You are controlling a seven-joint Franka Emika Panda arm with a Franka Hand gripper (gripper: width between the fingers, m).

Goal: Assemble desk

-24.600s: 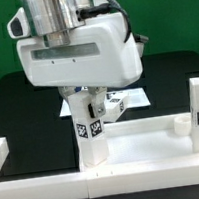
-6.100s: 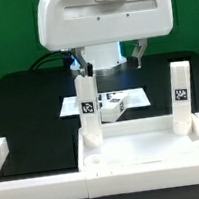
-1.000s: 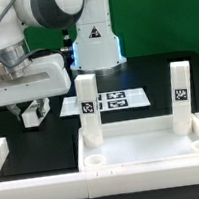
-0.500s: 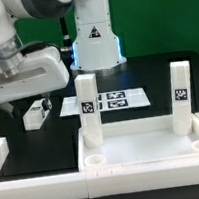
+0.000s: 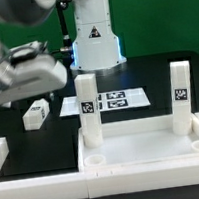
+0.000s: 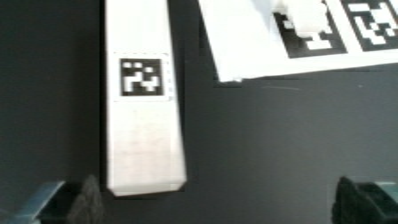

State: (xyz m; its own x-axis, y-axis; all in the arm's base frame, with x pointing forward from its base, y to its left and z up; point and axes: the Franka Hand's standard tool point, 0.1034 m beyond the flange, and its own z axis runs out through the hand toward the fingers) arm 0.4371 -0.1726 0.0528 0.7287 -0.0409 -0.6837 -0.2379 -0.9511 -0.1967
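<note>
Gripper [image 6: 222, 205] spread above a loose desk leg

The fingers [image 6: 71, 203] are wide apart and nothing is pinched between them. The loose leg [image 5: 35, 114] lies flat on the black table [image 5: 22, 137], near the marker board [image 5: 113, 101]. The tabletop [image 5: 144, 147] carries one upright leg [image 5: 88, 109] and a second upright leg [image 5: 181, 96] in its far corners.

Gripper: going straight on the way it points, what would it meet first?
Likely bare table: the open gripper centres beside the loose leg, whose end lies just off that line; depth is unclear.
</note>
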